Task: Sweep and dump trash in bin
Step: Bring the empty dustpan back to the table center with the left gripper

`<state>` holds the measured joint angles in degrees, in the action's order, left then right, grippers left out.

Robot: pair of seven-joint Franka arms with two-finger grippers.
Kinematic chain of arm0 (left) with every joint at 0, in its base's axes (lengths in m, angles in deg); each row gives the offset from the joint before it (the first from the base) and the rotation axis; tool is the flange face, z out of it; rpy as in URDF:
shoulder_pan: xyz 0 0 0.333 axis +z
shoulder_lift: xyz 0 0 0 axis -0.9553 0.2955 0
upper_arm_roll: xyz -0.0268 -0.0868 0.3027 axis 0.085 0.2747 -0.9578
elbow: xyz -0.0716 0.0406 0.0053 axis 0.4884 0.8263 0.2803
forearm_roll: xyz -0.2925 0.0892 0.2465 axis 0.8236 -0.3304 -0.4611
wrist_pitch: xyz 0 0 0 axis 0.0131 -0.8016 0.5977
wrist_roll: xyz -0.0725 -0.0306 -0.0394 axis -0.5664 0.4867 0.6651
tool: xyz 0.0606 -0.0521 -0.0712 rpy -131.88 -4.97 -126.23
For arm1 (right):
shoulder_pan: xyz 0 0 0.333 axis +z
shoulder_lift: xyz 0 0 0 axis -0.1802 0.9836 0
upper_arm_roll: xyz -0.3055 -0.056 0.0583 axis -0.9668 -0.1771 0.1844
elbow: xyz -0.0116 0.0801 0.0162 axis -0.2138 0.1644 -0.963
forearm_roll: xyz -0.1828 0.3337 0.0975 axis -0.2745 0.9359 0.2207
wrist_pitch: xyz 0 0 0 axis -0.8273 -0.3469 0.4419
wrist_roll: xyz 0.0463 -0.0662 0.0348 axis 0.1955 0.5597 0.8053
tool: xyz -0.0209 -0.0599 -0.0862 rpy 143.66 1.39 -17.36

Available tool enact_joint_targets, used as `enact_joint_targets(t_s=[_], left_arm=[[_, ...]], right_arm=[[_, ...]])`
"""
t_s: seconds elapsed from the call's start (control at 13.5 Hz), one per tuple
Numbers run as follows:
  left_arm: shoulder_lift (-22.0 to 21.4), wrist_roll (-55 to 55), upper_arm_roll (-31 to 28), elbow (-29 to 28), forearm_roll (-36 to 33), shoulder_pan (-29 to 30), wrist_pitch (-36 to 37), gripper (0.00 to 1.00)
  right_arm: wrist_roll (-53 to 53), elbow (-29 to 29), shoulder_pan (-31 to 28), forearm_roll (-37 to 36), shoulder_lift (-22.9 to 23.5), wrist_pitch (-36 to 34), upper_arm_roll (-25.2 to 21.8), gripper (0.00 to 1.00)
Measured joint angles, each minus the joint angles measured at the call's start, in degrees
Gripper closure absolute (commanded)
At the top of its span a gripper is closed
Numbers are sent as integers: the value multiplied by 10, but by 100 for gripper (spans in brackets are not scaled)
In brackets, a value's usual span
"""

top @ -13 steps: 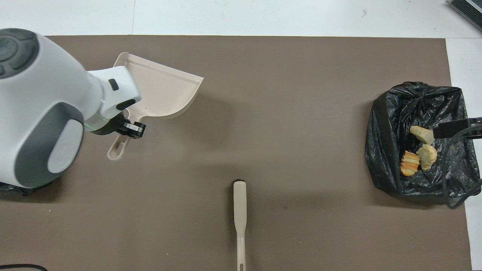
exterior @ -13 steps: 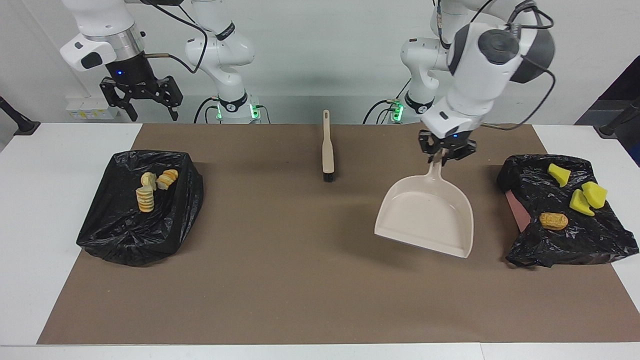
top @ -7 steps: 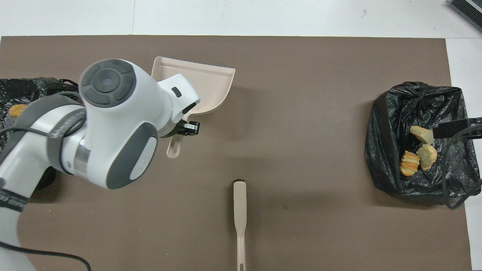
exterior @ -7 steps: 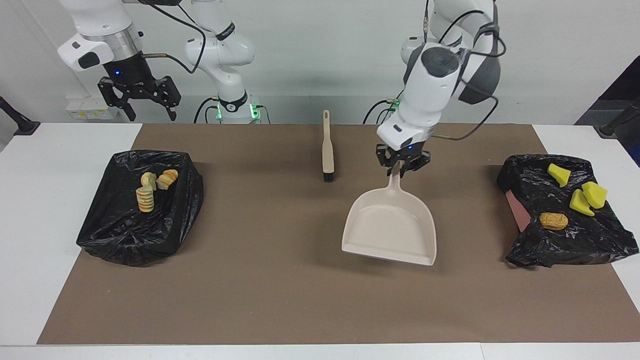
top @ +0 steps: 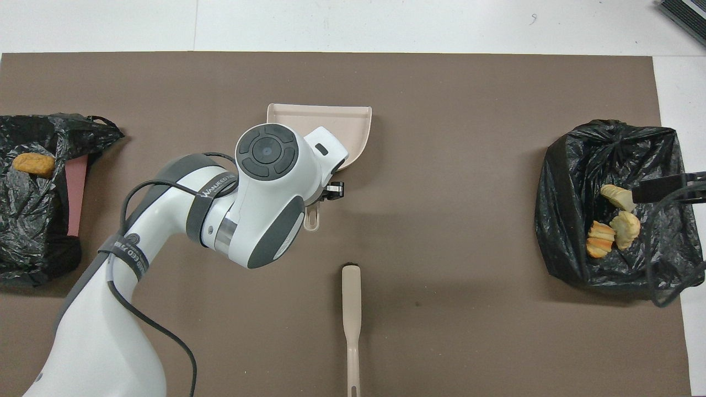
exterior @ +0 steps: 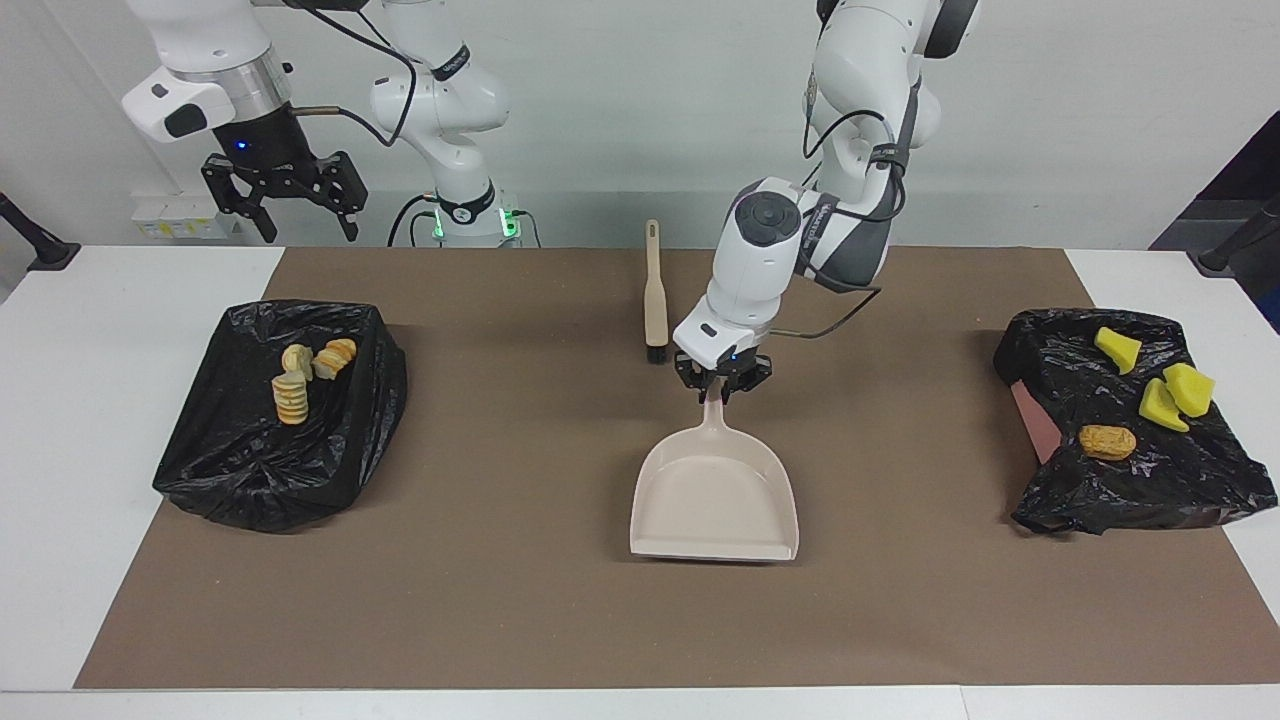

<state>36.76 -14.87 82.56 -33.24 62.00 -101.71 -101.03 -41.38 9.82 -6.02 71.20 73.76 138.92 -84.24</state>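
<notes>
My left gripper point(exterior: 722, 385) is shut on the handle of the beige dustpan point(exterior: 715, 500), which is low over the middle of the mat, mouth pointing away from the robots. In the overhead view the arm covers much of the dustpan point(top: 292, 114) and the left gripper point(top: 325, 194). Three pale yellow trash chunks point(exterior: 300, 375) lie in the black-bagged bin point(exterior: 250, 460) at the right arm's end. Bright yellow pieces point(exterior: 1165, 392) and an orange-brown lump point(exterior: 1107, 441) lie on the black bag point(exterior: 1150, 490) at the left arm's end. My right gripper point(exterior: 285, 200) waits open, raised above the bin.
The beige brush point(exterior: 655, 295) lies on the brown mat point(exterior: 500, 600) nearer to the robots than the dustpan, bristles beside my left gripper. White table shows around the mat. From overhead, the brush point(top: 351, 309) points its handle toward the robots.
My left arm has carried the dustpan from beside the bag at its own end to the middle of the mat and lowered it, squaring it up. The right arm has barely moved.
</notes>
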Motion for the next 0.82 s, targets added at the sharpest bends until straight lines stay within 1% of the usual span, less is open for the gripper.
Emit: enact_joint_targets(t_s=[0.07, 0.15, 0.22, 0.3, 0.37, 0.59, 0.82], left_arm=[[4, 9, 0, -3, 0, -2, -5, 100], [6, 18, 0, -5, 0, -5, -10, 94], [8, 24, 0, -7, 0, -7, -12, 25], [9, 27, 0, -7, 0, -8, -14, 9], [9, 29, -1, -7, 0, -8, -16, 0], [5, 34, -9, -2, 0, -5, -19, 0], [-12, 35, -19, 11, 0, 24, -14, 0]], right_arm=[[0, 0, 0, 0, 0, 0, 0, 0], [0, 0, 0, 0, 0, 0, 0, 0], [0, 0, 0, 0, 0, 0, 0, 0], [0, 0, 0, 0, 0, 0, 0, 0], [0, 0, 0, 0, 0, 0, 0, 0], [-1, 0, 0, 7, -1, 0, 0, 0], [-2, -1, 0, 9, -1, 0, 0, 0]])
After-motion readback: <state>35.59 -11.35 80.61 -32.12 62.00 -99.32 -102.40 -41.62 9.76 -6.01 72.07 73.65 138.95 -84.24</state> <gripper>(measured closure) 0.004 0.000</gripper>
